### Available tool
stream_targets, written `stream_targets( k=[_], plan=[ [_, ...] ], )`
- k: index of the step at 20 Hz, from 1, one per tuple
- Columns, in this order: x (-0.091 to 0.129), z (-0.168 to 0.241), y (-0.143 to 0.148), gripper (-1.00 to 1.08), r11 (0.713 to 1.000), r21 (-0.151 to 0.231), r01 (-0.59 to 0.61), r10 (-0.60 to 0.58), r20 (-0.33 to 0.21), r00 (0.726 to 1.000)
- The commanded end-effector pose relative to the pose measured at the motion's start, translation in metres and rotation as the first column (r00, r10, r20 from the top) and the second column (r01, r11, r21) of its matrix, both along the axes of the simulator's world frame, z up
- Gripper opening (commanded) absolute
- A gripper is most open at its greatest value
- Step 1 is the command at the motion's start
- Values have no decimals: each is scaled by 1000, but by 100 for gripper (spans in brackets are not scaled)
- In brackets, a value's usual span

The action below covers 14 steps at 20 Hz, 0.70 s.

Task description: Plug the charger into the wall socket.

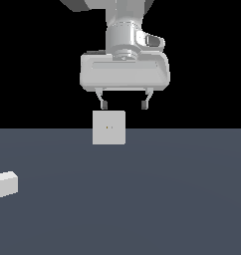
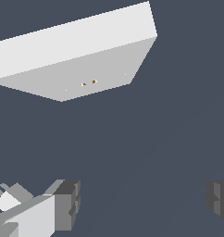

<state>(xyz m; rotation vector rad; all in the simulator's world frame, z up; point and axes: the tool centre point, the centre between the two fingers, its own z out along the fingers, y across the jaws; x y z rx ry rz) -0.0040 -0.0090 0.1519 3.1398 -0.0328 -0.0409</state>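
Observation:
The wall socket (image 1: 109,127) is a flat upright white square plate with two tiny dark holes, raised above the dark grey floor. In the wrist view the socket (image 2: 86,55) shows its top edge and holed face. My gripper (image 1: 124,105) hangs open and empty just above the socket's top edge, slightly toward the exterior view's right. The charger (image 1: 4,184), a small white oblong block, lies on the floor at the exterior view's far left, well apart from the gripper. In the wrist view the gripper (image 2: 142,203) is open, and part of the charger (image 2: 7,201) shows beside one finger (image 2: 67,203).
The dark grey floor (image 1: 152,199) stretches flat beneath the socket and the charger. Behind it is a black background. Only the charger lies on the floor.

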Motion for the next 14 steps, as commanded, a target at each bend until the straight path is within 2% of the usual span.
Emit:
stream_targets(
  k=[1,7,11,14],
  plan=[
    [0,0,0,100,1000,0,0,0,0,1000],
    [-1,-5,12,100,999,3,-46,46,6,999],
    [-3,-13,33,100,992,7,-129,129,16,991],
    [-8,-22,55,100,976,10,-219,218,28,976]
  ],
)
